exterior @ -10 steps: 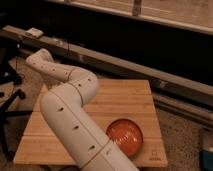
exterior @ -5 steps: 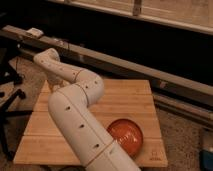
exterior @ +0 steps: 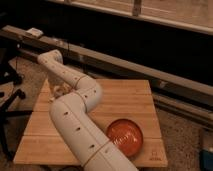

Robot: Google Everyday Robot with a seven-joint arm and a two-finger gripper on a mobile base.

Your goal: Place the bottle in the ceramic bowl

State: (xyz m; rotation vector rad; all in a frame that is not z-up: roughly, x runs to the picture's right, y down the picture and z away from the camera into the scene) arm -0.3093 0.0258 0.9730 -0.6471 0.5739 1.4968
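Note:
The ceramic bowl (exterior: pixel 125 138) is orange-red and glossy and sits at the near right of the wooden table (exterior: pixel 130 102); I see nothing inside it. My white arm rises from the bottom, bends at mid table and reaches to the far left corner. The gripper (exterior: pixel 60 91) hangs there below the wrist, mostly hidden behind the forearm, far left of the bowl. A small pale shape shows at the gripper; I cannot tell whether it is the bottle. No bottle shows elsewhere on the table.
A long metal rail (exterior: pixel 150 70) runs behind the table. A black chair base (exterior: pixel 10 95) stands on the floor to the left. A blue and white object (exterior: pixel 207 150) sits on the floor at the lower right.
The arm's wrist and elbow have swung to the right over the table's far left part. The bowl has not moved.

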